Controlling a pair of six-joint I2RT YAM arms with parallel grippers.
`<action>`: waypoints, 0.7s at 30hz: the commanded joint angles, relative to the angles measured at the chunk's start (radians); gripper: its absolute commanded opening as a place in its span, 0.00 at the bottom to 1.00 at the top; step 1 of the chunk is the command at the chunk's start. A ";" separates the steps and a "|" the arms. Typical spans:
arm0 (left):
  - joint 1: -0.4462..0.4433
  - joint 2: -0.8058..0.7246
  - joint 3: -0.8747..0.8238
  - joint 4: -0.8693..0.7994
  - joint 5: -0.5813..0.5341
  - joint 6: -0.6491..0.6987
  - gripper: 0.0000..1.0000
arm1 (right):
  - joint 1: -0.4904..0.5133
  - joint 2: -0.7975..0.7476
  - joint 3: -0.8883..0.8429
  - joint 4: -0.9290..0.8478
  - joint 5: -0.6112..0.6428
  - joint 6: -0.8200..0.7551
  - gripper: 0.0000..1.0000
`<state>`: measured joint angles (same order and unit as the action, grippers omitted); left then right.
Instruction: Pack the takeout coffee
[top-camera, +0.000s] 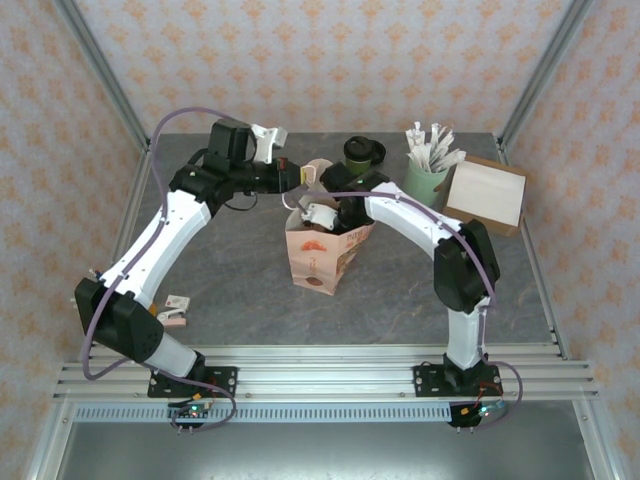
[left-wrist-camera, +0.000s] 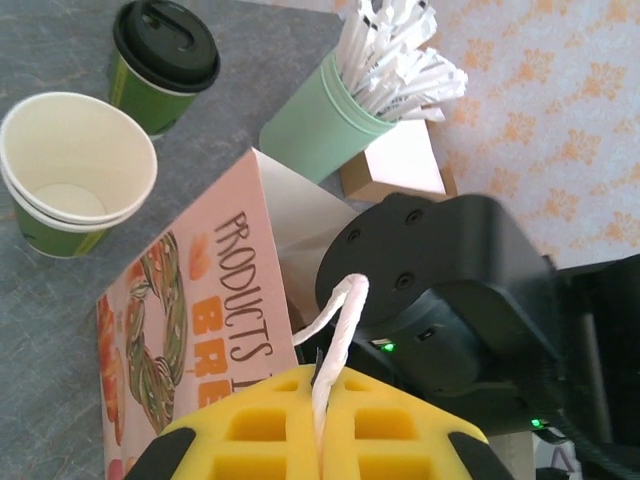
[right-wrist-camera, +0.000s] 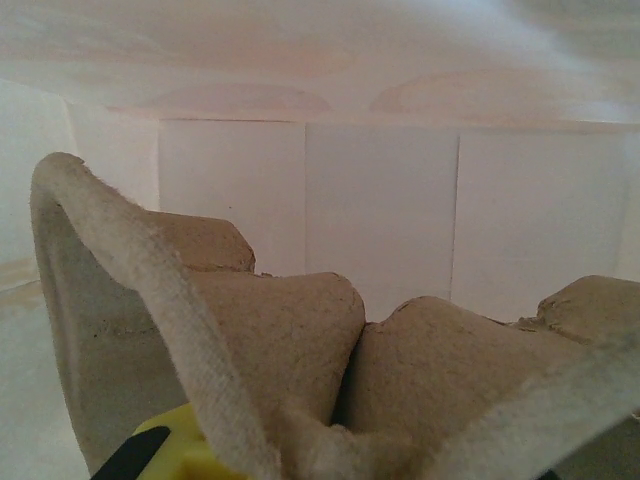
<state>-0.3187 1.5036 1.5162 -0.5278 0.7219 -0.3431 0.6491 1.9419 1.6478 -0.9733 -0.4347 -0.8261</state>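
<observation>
One takeout coffee cup (left-wrist-camera: 165, 60) with a dark green band and black lid stands on the table behind the bag, also seen as the lidded cup (top-camera: 362, 152). Two stacked open cups (left-wrist-camera: 70, 170) stand beside it without lids. The pink printed paper bag (top-camera: 320, 255) stands upright mid-table. My left gripper (left-wrist-camera: 322, 392) is shut on the bag's white twisted handle (left-wrist-camera: 340, 320), holding it up. My right gripper (top-camera: 333, 218) reaches down into the bag. In the right wrist view a brown pulp cup carrier (right-wrist-camera: 290, 360) sits against its yellow finger (right-wrist-camera: 165, 450), apparently gripped.
A mint-green cup of white-wrapped sticks (top-camera: 425, 180) and a flat cardboard box (top-camera: 487, 192) sit at the back right. A small white and red object (top-camera: 175, 312) lies front left. The bag's white inner walls (right-wrist-camera: 380, 200) surround the carrier.
</observation>
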 joint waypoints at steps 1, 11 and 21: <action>0.014 -0.047 0.004 0.043 -0.005 -0.015 0.00 | 0.001 0.036 -0.047 -0.020 0.035 0.004 0.00; 0.024 -0.037 0.030 0.038 0.001 -0.012 0.00 | 0.001 0.118 -0.092 0.080 0.070 0.062 0.00; 0.045 -0.031 -0.027 0.047 0.018 -0.019 0.00 | 0.004 0.034 -0.019 0.156 -0.039 0.159 0.00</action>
<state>-0.2920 1.4765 1.5101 -0.5037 0.7258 -0.3511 0.6491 2.0052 1.6127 -0.8246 -0.4416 -0.6910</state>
